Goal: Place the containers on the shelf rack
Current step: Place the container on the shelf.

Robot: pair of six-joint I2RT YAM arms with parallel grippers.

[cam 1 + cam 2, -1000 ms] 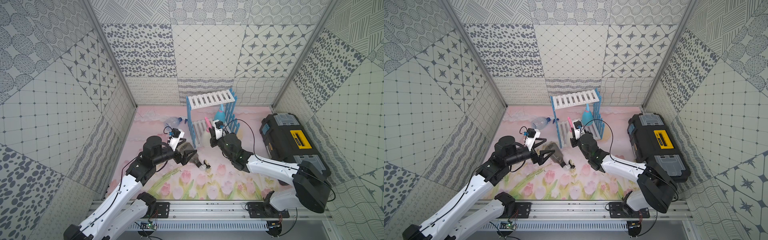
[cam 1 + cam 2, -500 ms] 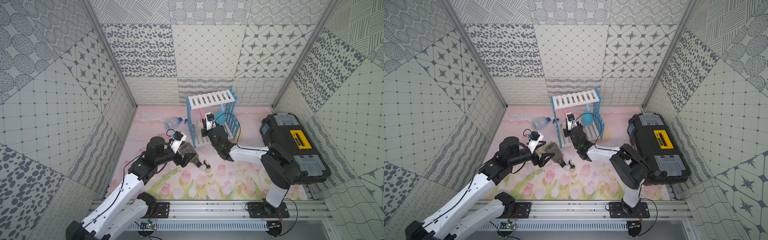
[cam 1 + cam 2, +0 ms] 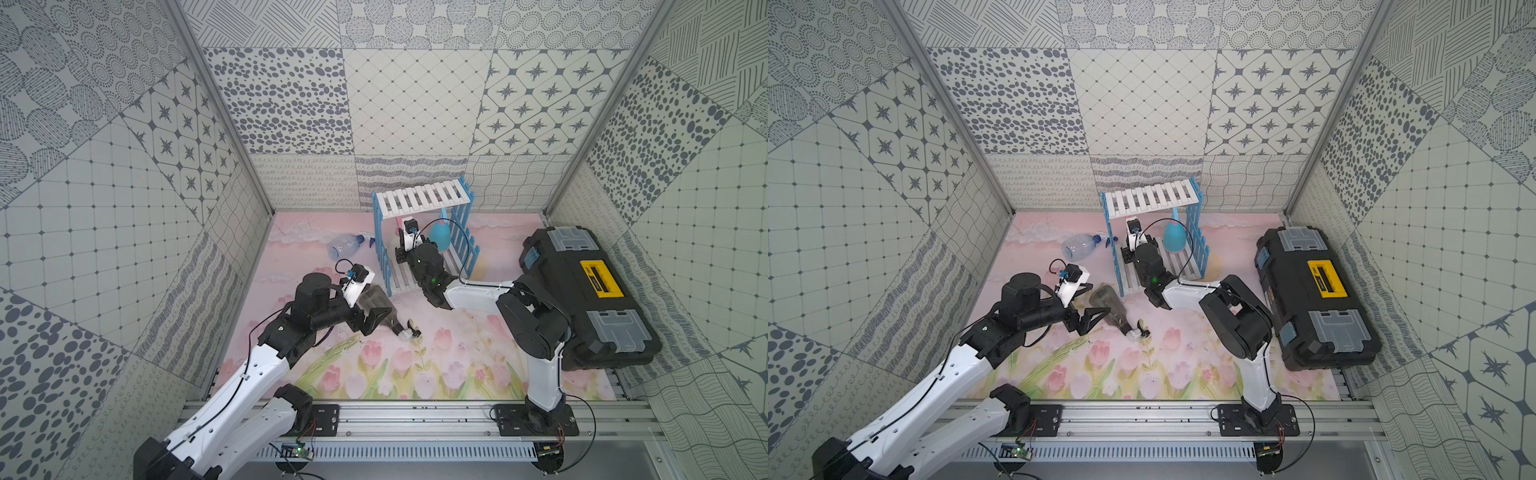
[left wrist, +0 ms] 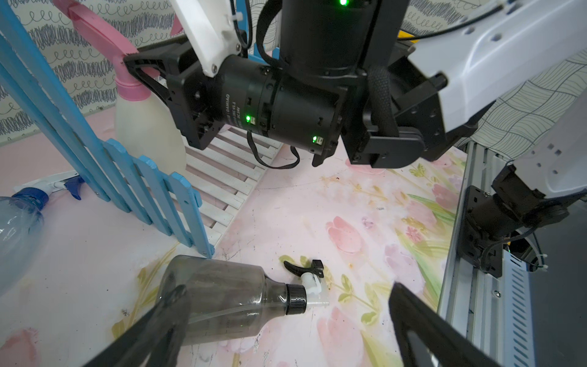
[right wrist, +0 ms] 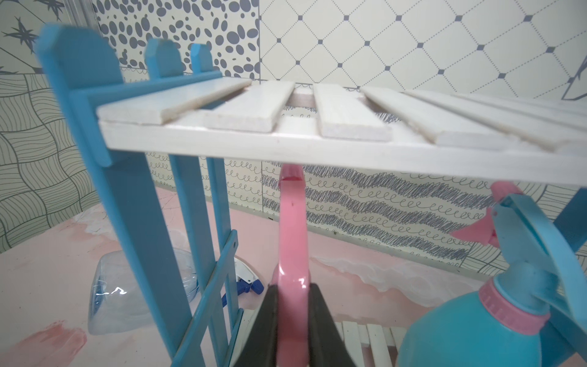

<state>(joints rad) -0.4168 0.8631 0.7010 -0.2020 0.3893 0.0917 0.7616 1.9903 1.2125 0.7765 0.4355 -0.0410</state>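
Note:
The shelf rack [image 3: 419,199] [image 3: 1150,197] [image 5: 317,146] stands at the back of the mat. My right gripper [image 5: 291,317] [image 3: 400,249] is shut on the pink trigger head of the milky white bottle [image 4: 146,133] [image 5: 290,238]. It holds the bottle upright on the lower board by the rack's left side panel [image 4: 127,171]. The light-blue bottle [image 3: 440,237] [image 5: 476,330] stands on the same board. The smoky grey bottle [image 3: 376,305] [image 4: 222,295] lies on the mat. My left gripper [image 4: 287,290] [image 3: 1100,299] hangs open over it. The clear bluish bottle [image 3: 345,245] [image 4: 16,228] lies left of the rack.
A big black toolbox [image 3: 582,291] [image 3: 1312,291] with a yellow handle fills the right side of the mat. The right arm's forearm reaches across in front of the rack. Patterned walls close in on three sides.
The right gripper has carried the white bottle from in front of the rack in under the top board. The left gripper has edged closer to the grey bottle.

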